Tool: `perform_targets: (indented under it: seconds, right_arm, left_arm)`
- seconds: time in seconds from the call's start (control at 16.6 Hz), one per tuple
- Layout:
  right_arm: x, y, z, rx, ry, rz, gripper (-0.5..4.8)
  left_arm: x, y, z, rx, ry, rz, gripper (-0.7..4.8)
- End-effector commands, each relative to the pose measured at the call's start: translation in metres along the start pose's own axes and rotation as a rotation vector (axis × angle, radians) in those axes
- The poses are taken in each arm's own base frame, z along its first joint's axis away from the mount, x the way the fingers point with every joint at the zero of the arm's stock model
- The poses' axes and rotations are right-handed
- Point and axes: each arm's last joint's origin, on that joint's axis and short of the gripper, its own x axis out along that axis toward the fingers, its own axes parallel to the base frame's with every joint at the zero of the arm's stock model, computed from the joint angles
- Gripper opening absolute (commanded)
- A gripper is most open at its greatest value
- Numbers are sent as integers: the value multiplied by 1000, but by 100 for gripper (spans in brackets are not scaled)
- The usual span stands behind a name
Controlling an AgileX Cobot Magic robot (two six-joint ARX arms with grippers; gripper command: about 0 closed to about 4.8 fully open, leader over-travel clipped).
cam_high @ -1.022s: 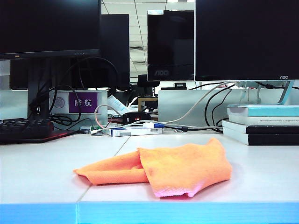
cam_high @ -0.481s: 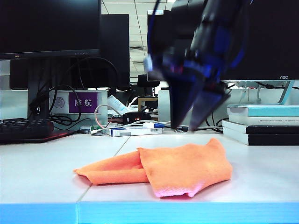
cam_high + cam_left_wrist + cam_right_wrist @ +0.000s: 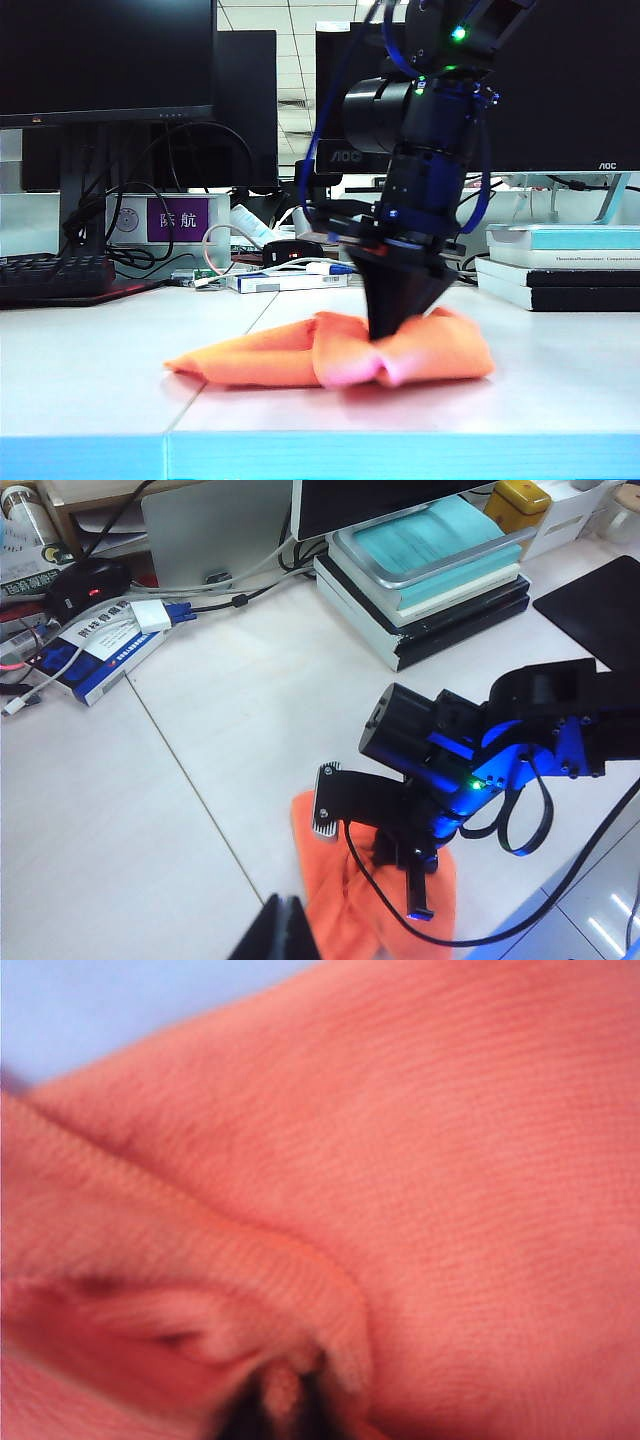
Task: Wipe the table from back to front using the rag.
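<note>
My right gripper (image 3: 393, 335) points straight down, its fingers pinched tight on a bunched fold of the orange rag (image 3: 330, 355), which lies on the white table (image 3: 90, 370) near its blue front edge. My left gripper (image 3: 285, 935) hovers aside, shut on nothing.

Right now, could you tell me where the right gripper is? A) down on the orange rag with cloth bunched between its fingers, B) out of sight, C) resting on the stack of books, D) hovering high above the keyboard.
A: the right gripper is pressed into the rag, cloth puckered around its closed tips.
</note>
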Motion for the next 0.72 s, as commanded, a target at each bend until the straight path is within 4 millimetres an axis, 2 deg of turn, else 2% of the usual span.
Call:
perform_targets:
  seconds: [0.06,0.24,0.54,0.72]
  right_arm:
    - [5,7,-6,-10,74,8,-2]
    - [6,21,-9,-45,119,16,-3]
    - [10,66,-10,-162,175,42,-2]
    - [12,76,-8,-179,157,38,-2]
  left_arm:
    - [-1,0,2,7,-18,-1,-3]
    - [-1,0,2,7,-19,-1,-3]
    - [-1,0,2,7,-19,-1,-3]
    - [-1,0,2,7,-19,-1,-3]
